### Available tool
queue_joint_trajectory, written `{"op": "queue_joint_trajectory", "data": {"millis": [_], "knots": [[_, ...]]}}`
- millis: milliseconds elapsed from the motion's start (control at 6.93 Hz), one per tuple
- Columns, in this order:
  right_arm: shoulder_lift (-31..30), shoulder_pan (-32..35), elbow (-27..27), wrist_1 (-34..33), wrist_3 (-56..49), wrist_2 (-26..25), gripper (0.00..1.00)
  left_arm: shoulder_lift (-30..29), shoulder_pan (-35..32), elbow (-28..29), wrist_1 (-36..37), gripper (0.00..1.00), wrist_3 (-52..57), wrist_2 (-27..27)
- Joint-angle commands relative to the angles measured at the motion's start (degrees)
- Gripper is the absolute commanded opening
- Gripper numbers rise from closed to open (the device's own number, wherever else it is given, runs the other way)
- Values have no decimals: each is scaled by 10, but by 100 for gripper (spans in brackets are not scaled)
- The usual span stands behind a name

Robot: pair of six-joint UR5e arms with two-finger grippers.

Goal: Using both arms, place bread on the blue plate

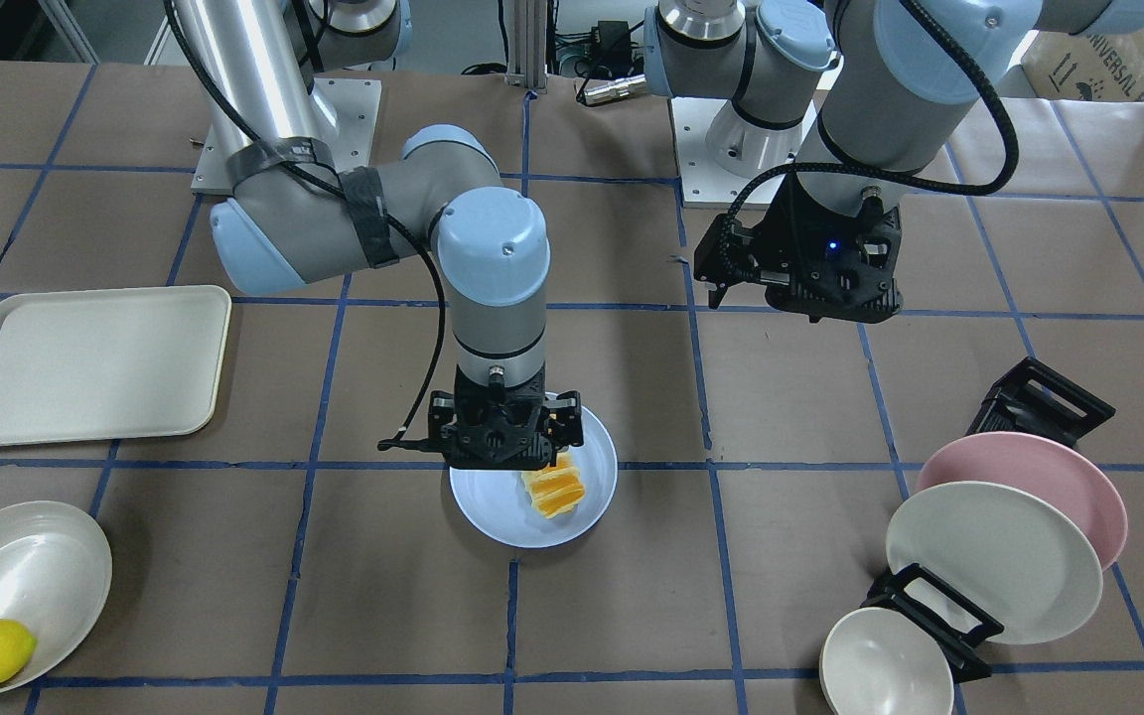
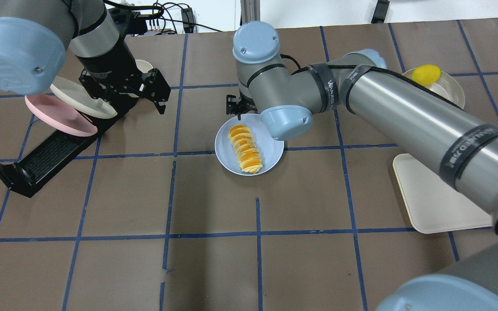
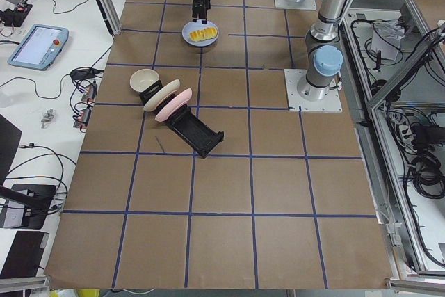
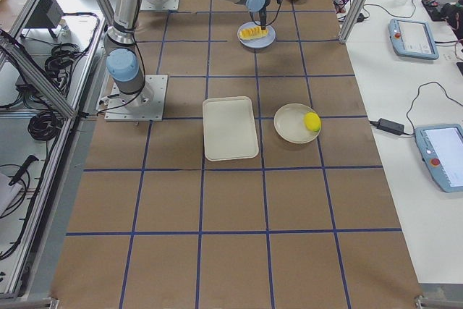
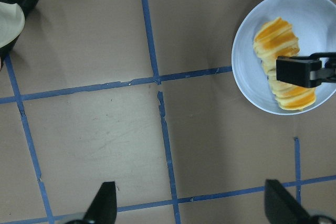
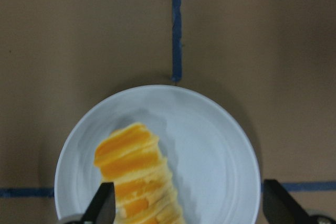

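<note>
- The bread (image 2: 244, 149) is lying on the blue plate (image 2: 271, 156) in the middle of the table, running from the plate's far rim to its near rim on a slight slant.
- My right wrist view is showing the loaf's orange tops on the left half of the plate, with the right half bare.
- A cream bowl (image 2: 453, 94) at the far right is holding a lemon (image 2: 426, 74), which is resting against its far rim.
- A cream tray (image 2: 430, 203) is lying flat on the right, nearer than the bowl.
- On the left, a black rack (image 2: 37, 160) is holding a pink plate (image 2: 54, 114) and a cream plate (image 2: 76, 97), both leaning on edge. A small bowl (image 1: 885, 663) is sitting at the rack's far end.
- My right arm is reaching in from the right, bent at the wrist so that the right gripper (image 6: 187, 192) is pointing straight down over the far part of the blue plate.
- Its fingers are standing wide apart, gripping nothing. One finger is crossing over the loaf in my left wrist view, and I cannot tell whether it is touching.
- My left gripper (image 2: 123, 93) is hanging high over the left side, pointing down, above the racked plates in the overhead view.
- Its fingers are spread wide as well, with only bare table between them.
</note>
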Motion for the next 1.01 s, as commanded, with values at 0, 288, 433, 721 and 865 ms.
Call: {"op": "queue_joint_trajectory", "data": {"millis": [0,288,433,721,865], "knots": [[-68,-66,-17,20,-36,-4,100,-2,8,-4,0,100,4,2],[-121,-130,-14,101,-40,-17,100,-3,8,5,2,100,19,3],[-130,-168,-16,108,-45,-19,100,-2,9,8,2,100,19,4],[-184,-195,-14,219,-28,-22,100,4,8,17,-2,100,21,15],[-210,-206,-15,292,-3,-23,100,9,7,13,-21,100,14,15]]}}
